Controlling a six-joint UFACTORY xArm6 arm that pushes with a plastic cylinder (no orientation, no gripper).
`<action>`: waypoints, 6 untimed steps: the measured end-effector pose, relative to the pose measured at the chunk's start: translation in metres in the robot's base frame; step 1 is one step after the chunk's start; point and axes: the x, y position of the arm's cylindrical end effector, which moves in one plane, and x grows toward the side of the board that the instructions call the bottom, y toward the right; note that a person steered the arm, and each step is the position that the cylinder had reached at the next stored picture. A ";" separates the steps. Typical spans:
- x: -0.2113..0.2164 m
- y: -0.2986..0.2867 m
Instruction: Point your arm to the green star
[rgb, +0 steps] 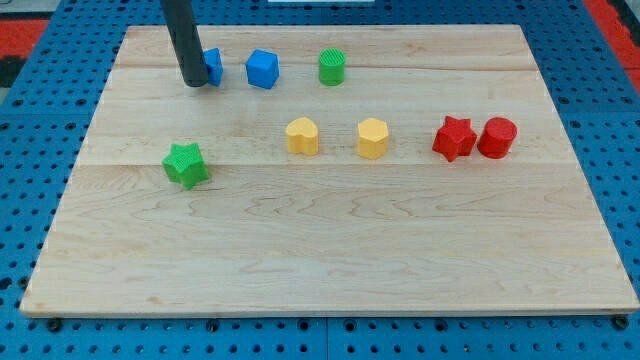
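- My tip is the bottom end of a straight dark rod. It sits near the view's top left corner of the wooden surface.
- There is no pincer on this arm, only the rod, so nothing is spread or pressed together and nothing is being pinched.
- The green star is below my tip in the view, a tiny bit to the left. It is apart from my tip, with bare wood between them.
- The green star is bright green, with short fat points and fine ridges on top. It stands alone.
- A blue block is just to the right of my tip. The rod hides part of it, so I cannot tell its shape.
- A blue cube is further right, and then a green cylinder.
- Lower and to the right of my tip are a yellow block and a second yellow block.
- Far to the right are a red star and a red cylinder, side by side and touching.
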 end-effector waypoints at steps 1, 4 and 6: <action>0.080 0.007; 0.256 0.028; 0.207 -0.053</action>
